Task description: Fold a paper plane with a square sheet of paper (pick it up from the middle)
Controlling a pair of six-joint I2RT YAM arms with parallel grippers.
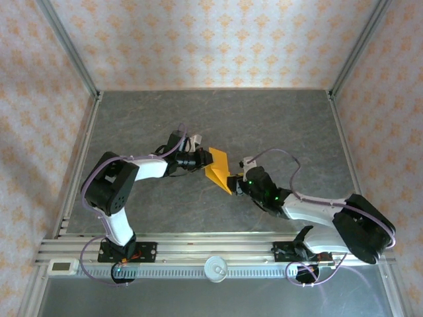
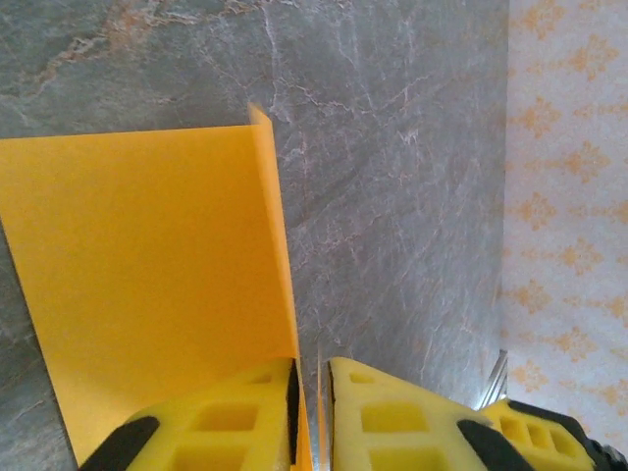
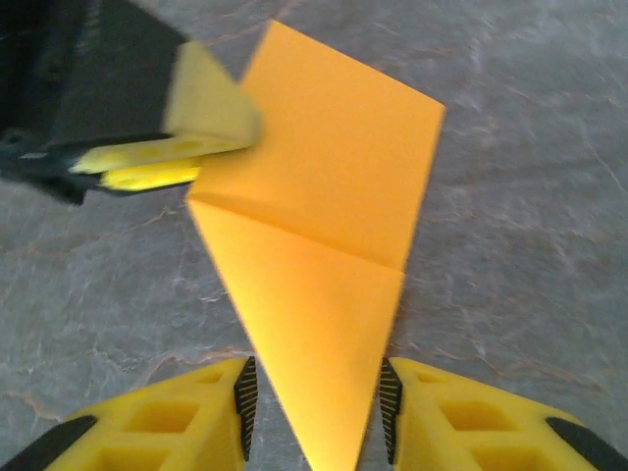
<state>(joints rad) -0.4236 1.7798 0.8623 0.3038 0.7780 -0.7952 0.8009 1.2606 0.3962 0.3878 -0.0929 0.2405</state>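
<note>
Orange paper [image 3: 324, 196] x1 | L gripper [image 2: 312, 402] pinches edge | R gripper [image 3: 314, 407] straddles tip

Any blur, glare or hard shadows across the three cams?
Right wrist: left pincer blurred, paper a bit soft but evenly lit. Left wrist: paper's edge and table veins sharp, own fingers slightly soft. Top external: flat, even light, no glare, no hard shadows.

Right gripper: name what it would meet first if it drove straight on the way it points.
The paper: its pointed end lies between the open fingers of the right gripper. The left gripper, shut on the paper's edge, sits left of that line.
</note>
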